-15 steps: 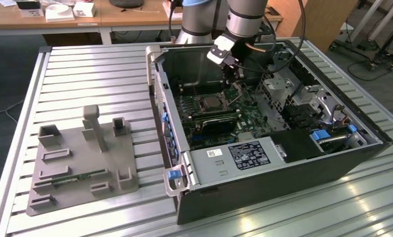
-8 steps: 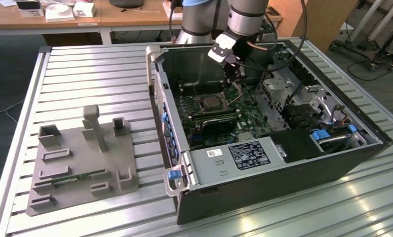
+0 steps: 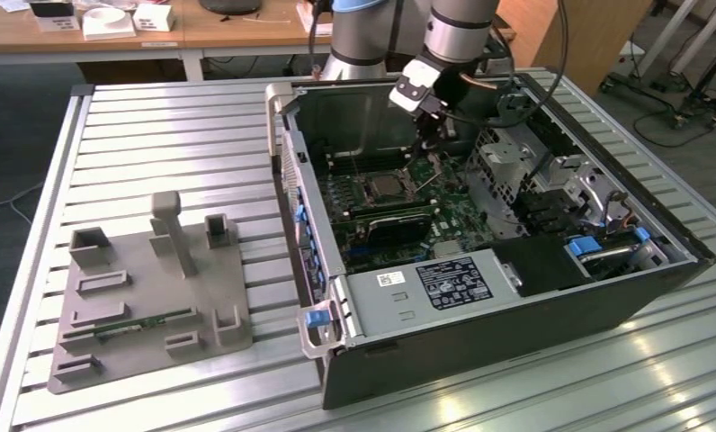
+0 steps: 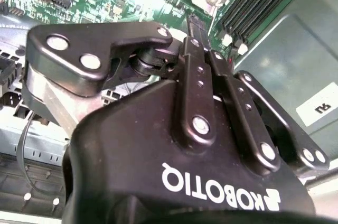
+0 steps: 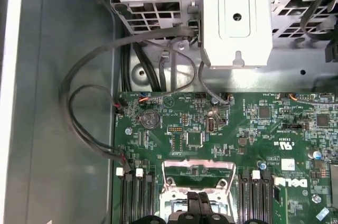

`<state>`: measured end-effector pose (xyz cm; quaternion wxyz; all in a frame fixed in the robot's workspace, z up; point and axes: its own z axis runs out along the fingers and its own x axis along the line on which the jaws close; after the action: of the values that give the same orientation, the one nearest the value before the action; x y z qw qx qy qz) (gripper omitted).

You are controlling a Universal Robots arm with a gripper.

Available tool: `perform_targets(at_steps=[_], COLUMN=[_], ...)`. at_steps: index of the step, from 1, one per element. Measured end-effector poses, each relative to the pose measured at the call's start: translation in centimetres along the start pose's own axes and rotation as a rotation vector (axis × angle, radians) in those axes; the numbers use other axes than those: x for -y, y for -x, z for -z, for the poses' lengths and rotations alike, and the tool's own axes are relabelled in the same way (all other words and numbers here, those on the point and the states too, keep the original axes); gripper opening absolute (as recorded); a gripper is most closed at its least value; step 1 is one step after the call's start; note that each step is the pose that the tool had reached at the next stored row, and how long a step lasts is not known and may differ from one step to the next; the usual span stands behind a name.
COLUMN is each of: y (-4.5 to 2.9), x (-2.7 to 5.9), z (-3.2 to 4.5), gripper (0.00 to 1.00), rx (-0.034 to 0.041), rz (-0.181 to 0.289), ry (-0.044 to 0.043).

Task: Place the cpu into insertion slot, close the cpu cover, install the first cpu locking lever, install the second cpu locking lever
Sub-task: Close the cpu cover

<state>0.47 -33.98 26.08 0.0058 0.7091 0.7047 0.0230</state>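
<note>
- Desk (image 3: pixel 154 126): ribbed metal, satin sheen.
- Case wall (image 5: pixel 53 102): matt grey sheet metal.
- cpu cover (image 5: pixel 198 164): bright bare metal.
- End effector (image 4: pixel 198 39): glossy black, possibly coated metal.
- Circuit board (image 5: pixel 253 129): glossy green laminate.

Circuit board (image 5: pixel 211 129) green; pincer (image 5: pixel 199 200) black; tabletop (image 3: pixel 154 135) silver with ribbed stripes; holder (image 3: pixel 136 270) grey; latch (image 3: pixel 316 317) blue.

Insertion slot (image 3: pixel 386 188) betw. memory slots (image 5: pixel 138 195).

robotics lab: open computer case (image 3: pixel 478 225) on slatted metal bench (image 3: pixel 166 144).
</note>
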Motion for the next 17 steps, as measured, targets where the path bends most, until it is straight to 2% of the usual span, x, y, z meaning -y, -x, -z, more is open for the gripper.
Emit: perform_targets(at_steps=[3,10,17], y=[-0.03,-0.19,-0.33], x=[-0.13,-0.98,-2.50], z=[0.44,0.41,0.35], gripper=[0.11,0.11,0.11], rx=[0.0001,0.0000,0.0000], rz=[0.000,0.000,0.000], ry=[-0.0001,0.0000,0.0000])
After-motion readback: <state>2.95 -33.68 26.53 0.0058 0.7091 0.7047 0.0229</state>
